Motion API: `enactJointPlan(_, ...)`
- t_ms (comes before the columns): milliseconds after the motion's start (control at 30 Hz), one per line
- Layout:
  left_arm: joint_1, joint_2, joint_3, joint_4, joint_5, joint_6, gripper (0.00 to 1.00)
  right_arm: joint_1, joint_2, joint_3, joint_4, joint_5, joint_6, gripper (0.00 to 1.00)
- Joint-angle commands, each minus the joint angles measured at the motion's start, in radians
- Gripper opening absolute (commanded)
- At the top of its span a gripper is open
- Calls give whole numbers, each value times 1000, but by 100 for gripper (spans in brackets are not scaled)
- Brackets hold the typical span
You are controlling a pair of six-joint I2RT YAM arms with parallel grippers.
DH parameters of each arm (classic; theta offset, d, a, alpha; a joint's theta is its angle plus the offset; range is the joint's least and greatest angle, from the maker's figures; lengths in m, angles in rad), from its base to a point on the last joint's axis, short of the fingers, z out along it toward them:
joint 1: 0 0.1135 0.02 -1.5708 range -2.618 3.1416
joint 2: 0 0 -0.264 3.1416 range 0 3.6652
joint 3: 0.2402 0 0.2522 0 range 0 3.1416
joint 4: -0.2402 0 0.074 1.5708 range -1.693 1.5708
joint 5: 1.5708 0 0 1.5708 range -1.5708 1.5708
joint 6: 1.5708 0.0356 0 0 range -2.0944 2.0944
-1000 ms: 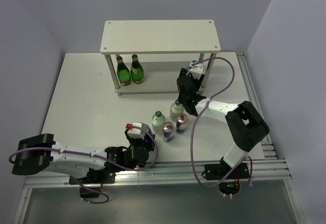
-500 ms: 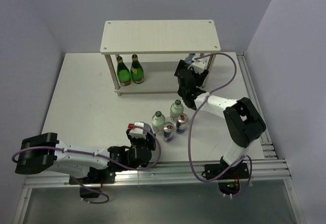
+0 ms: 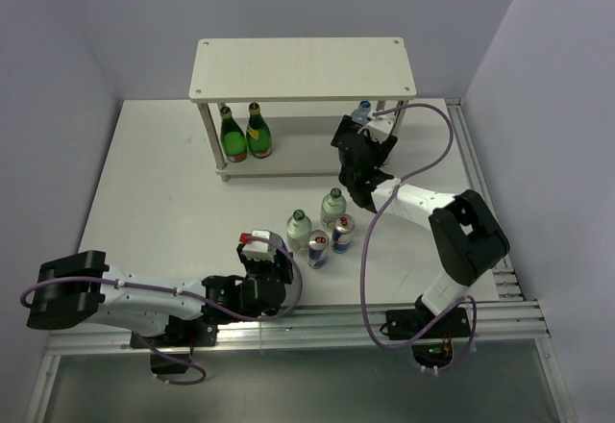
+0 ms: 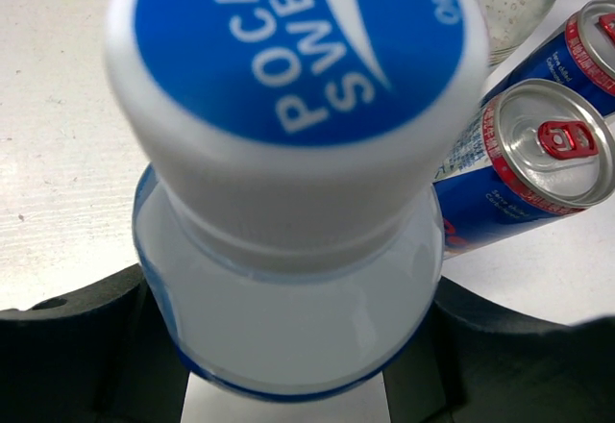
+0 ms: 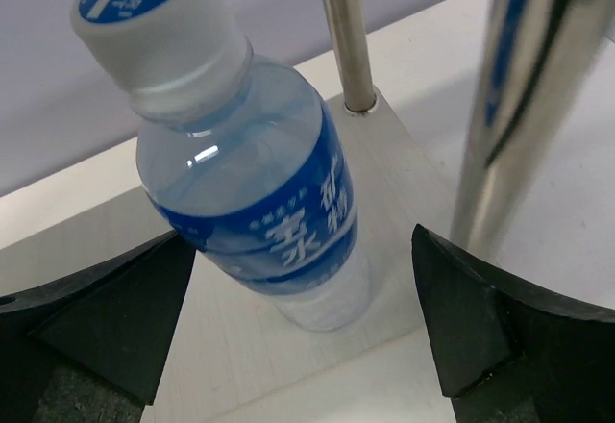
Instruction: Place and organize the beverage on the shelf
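Note:
The shelf (image 3: 303,67) stands at the back of the table. A blue-labelled water bottle (image 5: 259,202) stands upright at the right end of its lower board (image 5: 240,365), by a silver leg (image 5: 344,34). My right gripper (image 5: 303,279) is open around it, both fingers apart from the bottle. Near the front edge my left gripper (image 4: 293,341) is shut on a second water bottle (image 4: 288,279) with a blue-topped white cap. Two blue-silver cans (image 3: 318,248) (image 3: 343,234) and two green-capped clear bottles (image 3: 299,231) (image 3: 333,209) stand on the table between the arms.
Two dark green bottles (image 3: 233,135) (image 3: 258,133) stand at the left end of the lower board. A nearer shelf leg (image 5: 519,106) rises just right of my right gripper. A can (image 4: 538,163) stands close to the right of the held bottle.
My right gripper pushed in toward the shelf, then opened and let go of the water bottle on the lower board. The left arm and its bottle have barely moved.

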Motion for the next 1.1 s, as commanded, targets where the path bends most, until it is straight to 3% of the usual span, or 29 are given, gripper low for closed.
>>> enactJointPlan(0, 2, -37, 27, -85, -34, -26, 0, 4, -106, -52, -26, 32, 48, 100)
enactJointPlan(333, 2, -155, 45, -214, -82, -21, 0, 106, -454, -225, -147, 105, 112, 100)
enactJointPlan(533, 0, -164, 74, -254, -103, -16, 0, 114, -480, -210, -231, 107, 138, 100)
enactJointPlan(667, -8, -189, 148, -381, -166, -9, 0, 152, -560, -237, -305, 153, 180, 100)
enactJointPlan(733, -8, -238, 196, -385, -191, 112, 0, 172, -619, -251, -377, 168, 221, 100)
enactJointPlan(867, 24, -368, 257, -192, -157, 443, 0, 227, -733, -294, -509, 196, 281, 100)
enactJointPlan(933, 84, -397, 275, -63, -101, 618, 0, 255, -802, -306, -553, 216, 321, 100)
enactJointPlan(1067, 256, -347, 396, 22, 67, 778, 0, 336, -891, -317, -646, 288, 347, 100)
